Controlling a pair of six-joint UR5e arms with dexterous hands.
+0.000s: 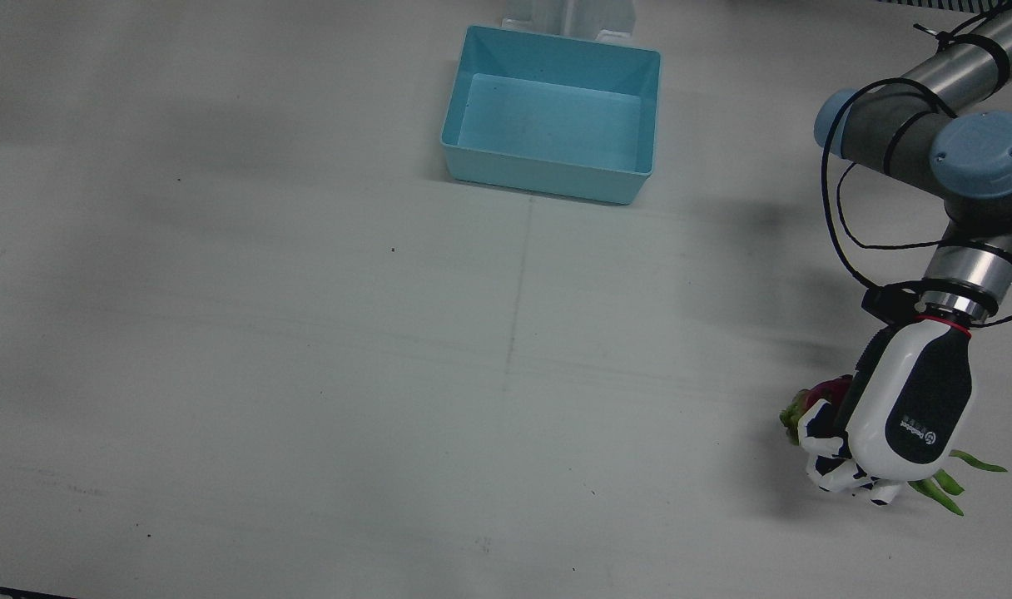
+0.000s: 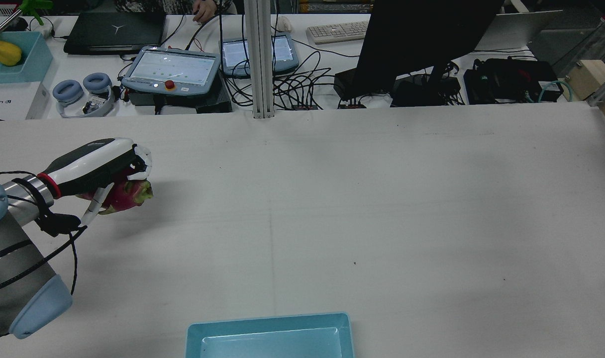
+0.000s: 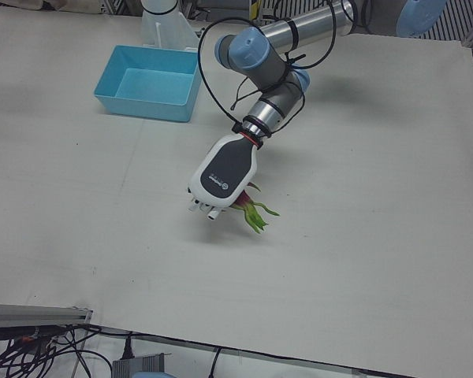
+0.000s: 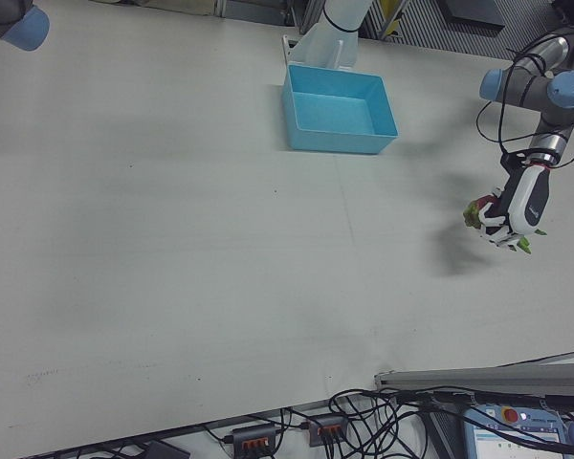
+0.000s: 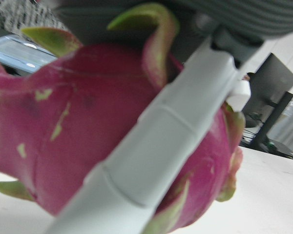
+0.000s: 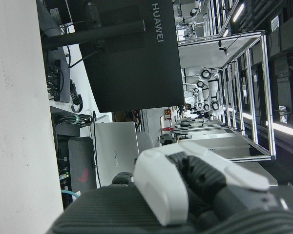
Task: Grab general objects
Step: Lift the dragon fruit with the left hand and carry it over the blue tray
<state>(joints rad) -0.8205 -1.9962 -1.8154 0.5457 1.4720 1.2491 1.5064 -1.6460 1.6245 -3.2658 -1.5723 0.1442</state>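
A pink dragon fruit (image 1: 824, 391) with green leafy scales is held in my left hand (image 1: 897, 416), whose fingers are wrapped round it. The hand and fruit hang a little above the table near its front edge on the left arm's side. In the rear view the left hand (image 2: 96, 164) holds the fruit (image 2: 126, 195) at the far left. In the left hand view the fruit (image 5: 78, 141) fills the frame with a white finger (image 5: 161, 146) across it. My right hand (image 6: 195, 185) shows only in its own view, off the table and holding nothing.
A light blue bin (image 1: 548, 179), empty, stands at the table's robot side near the middle; it also shows in the rear view (image 2: 267, 323). Behind the far edge are a monitor (image 2: 412, 44), teach pendants and cables.
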